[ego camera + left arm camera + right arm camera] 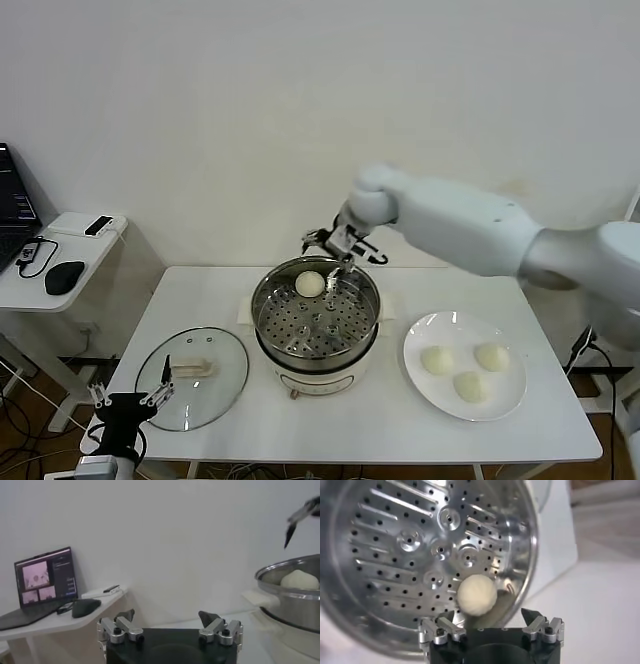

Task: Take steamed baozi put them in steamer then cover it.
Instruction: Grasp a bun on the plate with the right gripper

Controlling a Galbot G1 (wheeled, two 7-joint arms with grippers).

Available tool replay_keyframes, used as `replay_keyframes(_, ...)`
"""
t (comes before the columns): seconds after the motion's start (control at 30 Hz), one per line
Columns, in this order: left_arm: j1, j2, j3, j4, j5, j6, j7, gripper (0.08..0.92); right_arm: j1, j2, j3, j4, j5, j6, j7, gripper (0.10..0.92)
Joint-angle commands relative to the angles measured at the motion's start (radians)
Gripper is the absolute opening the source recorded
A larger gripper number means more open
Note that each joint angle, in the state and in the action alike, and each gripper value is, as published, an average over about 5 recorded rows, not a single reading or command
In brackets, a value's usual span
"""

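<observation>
**One bun in, three on the plate**

Head view: we find one baozi [310,284] on the steamer [318,352] tray, three on the plate [415,368]; right gripper [341,246] above, released.

Left wrist view: left gripper [170,625] parked open.

Right wrist view: bun lies free — soft, light; we advise gentle side grip.

Right arm [480,235]: smooth white rounded shells, grey band at right of frame. Right gripper [492,625]: black block, silver hinge brackets with dark screws, black pointed tips. Left gripper [170,625]: same build, black body, silver brackets, dark tips, at bottom centre.
</observation>
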Motion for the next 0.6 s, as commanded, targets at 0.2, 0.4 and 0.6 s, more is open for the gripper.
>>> replay_keyframes(0.2, -0.023, 0.011, 0.040, 0.018, 0.005, 0.001, 0.000, 0.823, 0.004, -0.505, 0.041, 0.356, 0.112, -0.331, -0.033, 0.823)
replay_keyframes(0.4, -0.045, 0.022, 0.058, 0.043, 0.007, 0.001, 0.000, 0.823, -0.123, -0.660, 0.092, 0.426, 0.019, -0.331, -0.034, 0.823)
replay_keyframes(0.6, -0.049, 0.033, 0.057, 0.045, 0.009, 0.004, 0.001, 0.823, -0.455, -0.717, 0.314, 0.423, -0.051, -0.339, -0.018, 0.823)
